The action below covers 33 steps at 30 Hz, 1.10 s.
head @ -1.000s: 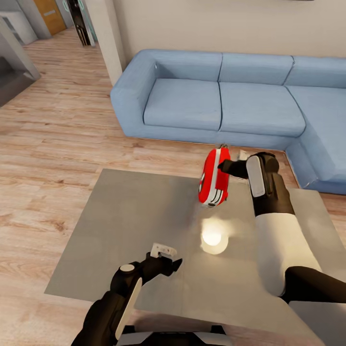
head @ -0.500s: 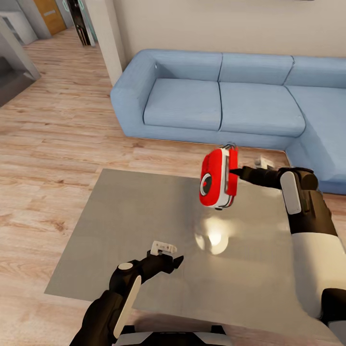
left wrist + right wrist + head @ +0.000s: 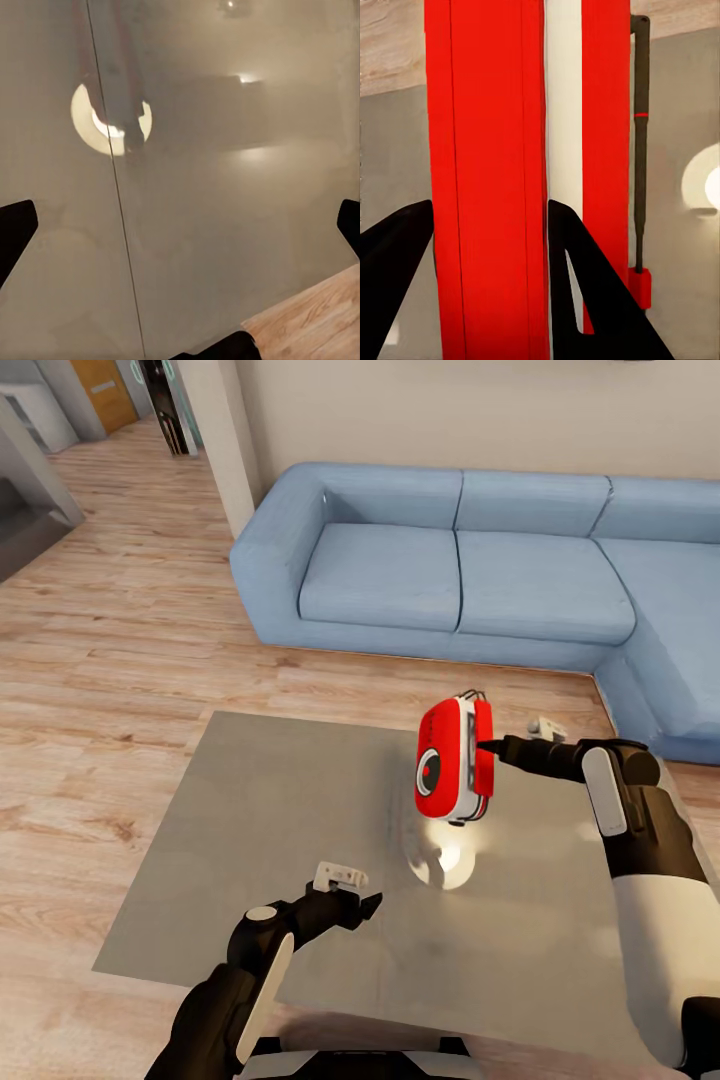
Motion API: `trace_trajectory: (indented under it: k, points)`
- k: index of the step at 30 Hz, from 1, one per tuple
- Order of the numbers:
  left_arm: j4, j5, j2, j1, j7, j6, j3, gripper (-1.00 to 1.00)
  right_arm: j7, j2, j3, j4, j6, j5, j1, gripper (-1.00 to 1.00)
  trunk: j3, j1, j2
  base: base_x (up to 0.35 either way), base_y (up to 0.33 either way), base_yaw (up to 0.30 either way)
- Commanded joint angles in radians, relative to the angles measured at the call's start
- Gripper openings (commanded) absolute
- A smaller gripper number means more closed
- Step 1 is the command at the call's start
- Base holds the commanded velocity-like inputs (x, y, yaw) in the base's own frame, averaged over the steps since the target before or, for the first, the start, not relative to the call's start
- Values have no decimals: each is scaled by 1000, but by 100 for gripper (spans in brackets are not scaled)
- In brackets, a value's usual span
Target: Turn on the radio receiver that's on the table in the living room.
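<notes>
The small red rounded radio receiver with white trim (image 3: 455, 760) is held up in the air by the right tool (image 3: 487, 746), above the glossy grey rectangular worktop (image 3: 270, 810) and not touching it. It is turned on edge, so that its round dial face is directed toward the left side of the head view, and its thin handle points upward. In the right wrist view the two dark fingers (image 3: 585, 292) are seen pressed on either side of the red body (image 3: 487, 180) — the tool is clamped on the radio across its thickness. A thin dark rod with a red base (image 3: 639, 150) is seen along one edge of the radio there; it is probably the antenna.

The left tool (image 3: 340, 895) hovers low over the near part of the worktop, well apart from the radio. Its dark fingertips (image 3: 15, 232) are seen far from each other at the two edges of the left wrist view, so it is spread and holds nothing.

As a judgement, the pick-up is done, but the switching on is not yet shown — no light or other sign of power can be told on the radio. What is left is that the dial or a button is pressed, most likely by the free left tool. The long blue fabric sofa (image 3: 450, 570) stands behind the worktop on the light wood plank floor (image 3: 110, 660).
</notes>
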Motion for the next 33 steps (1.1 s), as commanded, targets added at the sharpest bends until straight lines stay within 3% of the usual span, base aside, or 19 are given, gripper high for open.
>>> trace_trajectory:
  k: [1, 19, 25, 29, 32, 33]
  points:
    - [0, 0, 0, 0, 0, 0, 0, 100, 0, 0, 0, -1, 1, -15, 1, -100, 0, 0, 0, 0, 0, 0]
    - [0, 2, 0, 1, 0, 0, 1, 100, 0, -1, 2, 0, 1, -15, 25, -100, 0, 0, 0, 0, 0, 0]
    - [0, 2, 0, 1, 0, -1, 1, 100, 1, -2, 7, 7, 1, 21, 31, -100, 0, 0, 0, 0, 0, 0]
    - [0, 2, 0, 1, 0, 0, 1, 100, 35, -30, 11, 15, 1, 35, 33, -100, 0, 0, 0, 0, 0, 0]
    - [0, 2, 0, 1, -1, 0, 1, 100, 190, -90, 55, 30, 1, 39, 33, -100, 0, 0, 0, 0, 0, 0]
    - [0, 2, 1, 1, -2, 0, 1, 100, 266, -123, 84, 47, 1, 40, 33, -100, 0, 0, 0, 0, 0, 0]
